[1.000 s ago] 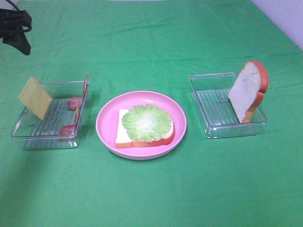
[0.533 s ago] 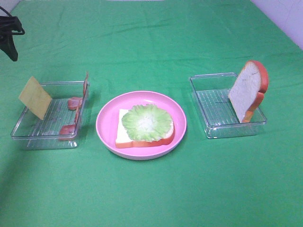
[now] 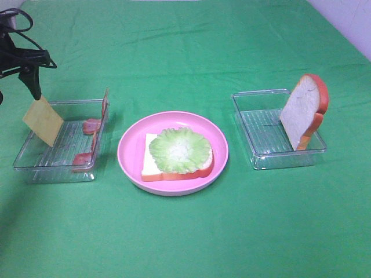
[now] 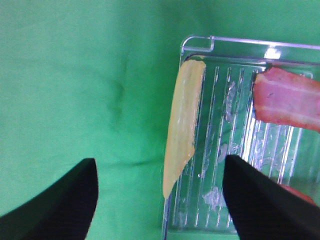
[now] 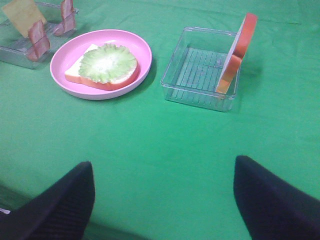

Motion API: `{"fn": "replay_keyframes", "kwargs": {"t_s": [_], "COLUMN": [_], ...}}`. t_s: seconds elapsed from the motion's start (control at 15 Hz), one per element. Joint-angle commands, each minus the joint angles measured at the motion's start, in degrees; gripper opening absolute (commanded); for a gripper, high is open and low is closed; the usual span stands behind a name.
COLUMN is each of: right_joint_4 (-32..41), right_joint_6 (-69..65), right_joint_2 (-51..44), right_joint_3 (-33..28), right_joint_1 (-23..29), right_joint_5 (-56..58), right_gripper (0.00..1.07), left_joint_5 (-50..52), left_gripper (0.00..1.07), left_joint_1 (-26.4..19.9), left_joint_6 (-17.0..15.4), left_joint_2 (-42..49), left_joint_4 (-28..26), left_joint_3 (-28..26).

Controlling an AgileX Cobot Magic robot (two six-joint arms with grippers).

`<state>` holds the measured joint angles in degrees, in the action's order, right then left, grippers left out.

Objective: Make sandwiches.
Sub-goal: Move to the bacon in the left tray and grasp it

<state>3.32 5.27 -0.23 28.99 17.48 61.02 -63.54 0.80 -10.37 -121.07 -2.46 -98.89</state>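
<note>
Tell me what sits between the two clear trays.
The pink plate, holding a bread slice topped with lettuce, sits between them; the exterior high view shows it.

Green cloth (image 3: 185, 231), pink plate (image 3: 174, 120) at centre, left clear tray (image 3: 55, 165), right clear tray (image 3: 261, 133) flanking it.

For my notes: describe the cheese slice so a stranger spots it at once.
Left of the pink plate sits a clear tray. The cheese slice leans at its far-left side. It alone is yellow and square; the bacon strips beside it are reddish-pink.
</note>
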Motion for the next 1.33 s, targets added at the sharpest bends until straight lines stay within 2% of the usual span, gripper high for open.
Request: {"fn": "replay_keyframes", "kwargs": {"t_s": [0.07, 0.33, 0.53, 0.67, 1.07, 1.33], "right_joint_4": [-0.23, -0.23, -0.23, -0.23, -0.23, -0.23], "right_joint_6": [0.29, 0.29, 0.29, 0.29, 0.23, 0.23], "right_joint_2": [-1.15, -1.15, -1.15, -1.15, -1.15, -1.15], "right_joint_3": [-0.23, -0.23, -0.23, -0.23, -0.23, -0.23], "right_joint_1": [0.34, 0.34, 0.34, 0.34, 0.34, 0.34], "right_joint_5": [-0.46, -0.46, -0.46, -0.46, -0.46, -0.46], "right_gripper": [0.71, 0.71, 0.71, 0.71, 0.71, 0.71], "left_joint_5": [-1.32, -1.66, -2.64, 0.29, 4.7, 5.1], "left_gripper": [0.68, 0.68, 0.68, 0.68, 0.63, 0.63], "left_joint_1": [0.23, 0.23, 1.49, 5.73, 13.06, 15.53], "left_joint_6": [-0.17, -0.17, -0.11, -0.11, -0.63, -2.29], "left_joint_2": [-1.03, 0.97, 1.09, 1.09, 0.69, -1.43], "left_joint_4": [0.0, -1.26, -2.75, -2.75, -3.9, -4.58], "left_joint_3": [-0.23, -0.57, -3.21, -4.98, -5.56, -5.56]}}
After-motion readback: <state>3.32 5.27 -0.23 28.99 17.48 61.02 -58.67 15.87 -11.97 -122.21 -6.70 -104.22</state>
